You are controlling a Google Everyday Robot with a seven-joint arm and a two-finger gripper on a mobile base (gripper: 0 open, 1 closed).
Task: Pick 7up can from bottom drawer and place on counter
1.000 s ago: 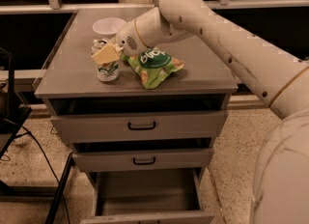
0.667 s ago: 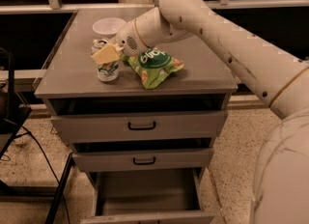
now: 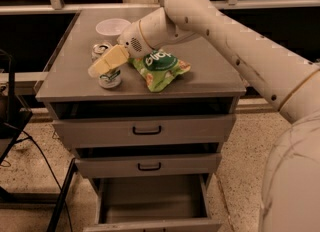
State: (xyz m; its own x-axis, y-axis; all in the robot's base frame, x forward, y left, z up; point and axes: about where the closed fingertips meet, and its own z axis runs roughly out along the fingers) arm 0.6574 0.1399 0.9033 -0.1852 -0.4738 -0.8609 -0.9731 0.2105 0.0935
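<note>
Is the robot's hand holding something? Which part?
The gripper is at the top of the 7up can standing on the counter; whether it grips cannot be told.

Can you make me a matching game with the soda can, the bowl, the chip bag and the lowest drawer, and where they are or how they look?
Things: 1 7up can; 2 white bowl; 3 chip bag; 4 bottom drawer.
Clues: A pulled open; B green, lying on the counter; C near the counter's back edge; D at the end effector, near the counter's front edge.
Pairs: 1-D, 2-C, 3-B, 4-A.
</note>
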